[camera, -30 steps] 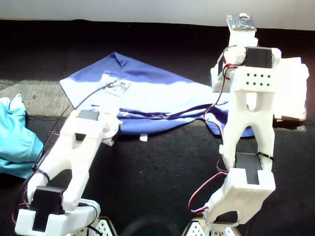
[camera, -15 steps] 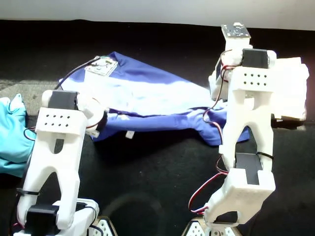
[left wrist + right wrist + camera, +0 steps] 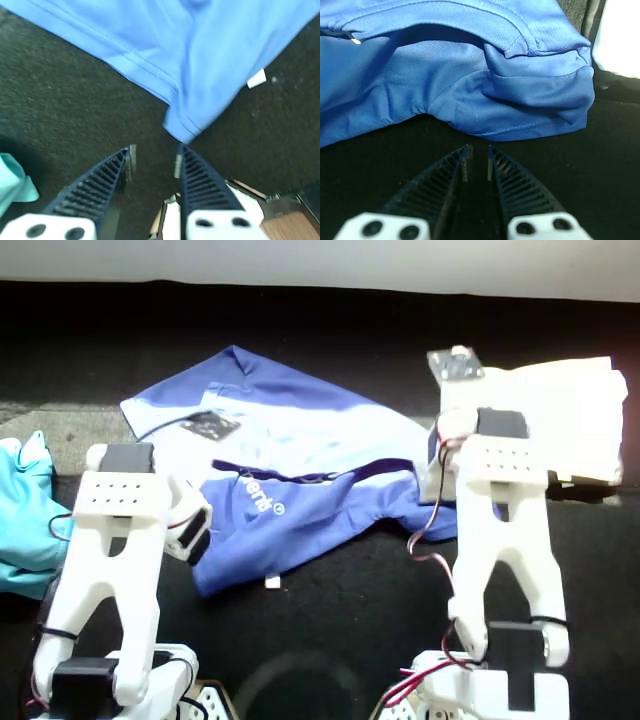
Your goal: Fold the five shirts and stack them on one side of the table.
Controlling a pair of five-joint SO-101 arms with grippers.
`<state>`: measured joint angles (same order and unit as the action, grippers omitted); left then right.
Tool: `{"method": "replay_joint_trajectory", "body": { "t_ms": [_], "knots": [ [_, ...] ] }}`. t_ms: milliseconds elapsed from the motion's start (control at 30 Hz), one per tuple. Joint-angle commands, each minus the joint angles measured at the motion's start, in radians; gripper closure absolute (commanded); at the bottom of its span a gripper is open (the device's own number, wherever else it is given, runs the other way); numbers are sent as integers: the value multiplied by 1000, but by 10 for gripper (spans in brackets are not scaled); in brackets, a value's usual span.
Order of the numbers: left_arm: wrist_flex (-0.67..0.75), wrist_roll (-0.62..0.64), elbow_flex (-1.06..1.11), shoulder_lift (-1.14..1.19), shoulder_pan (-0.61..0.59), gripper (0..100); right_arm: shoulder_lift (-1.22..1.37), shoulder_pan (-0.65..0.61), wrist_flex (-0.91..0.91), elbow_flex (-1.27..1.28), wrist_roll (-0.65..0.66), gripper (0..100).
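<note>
Limp blue mesh-knit shirt (image 3: 310,510) lies rumpled; left tool (image 3: 154,155) spread, right tool (image 3: 477,160) barely parted, both empty. Probably slippery, so pinch its hem corners.

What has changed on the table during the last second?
Both arms drew back toward their bases. The near edge of the blue shirt came with them, so its near part, bunched before, now lies spread toward the robot. The left arm's fingers and the right arm's fingers now stand open and empty just off that edge. The teal shirt and the white cloth stayed in place.
</note>
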<state>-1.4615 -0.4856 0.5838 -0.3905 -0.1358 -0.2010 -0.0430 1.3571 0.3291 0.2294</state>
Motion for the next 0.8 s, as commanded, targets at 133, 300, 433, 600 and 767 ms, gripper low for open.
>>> {"method": "replay_joint_trajectory", "body": {
  "t_ms": [133,300,433,600,767],
  "knots": [
    [127,-5,-65,-28,-28,774,-147,-77,-377,386,5,939],
    [311,57,59,61,53,787,-111,-120,-427,420,3,939],
    [341,60,25,245,71,787,-107,-117,-427,421,3,939],
    [336,66,-137,493,47,787,-107,-117,-426,427,3,939],
    [333,167,-384,705,-42,787,-107,-117,-426,430,3,939]
  ]
}}
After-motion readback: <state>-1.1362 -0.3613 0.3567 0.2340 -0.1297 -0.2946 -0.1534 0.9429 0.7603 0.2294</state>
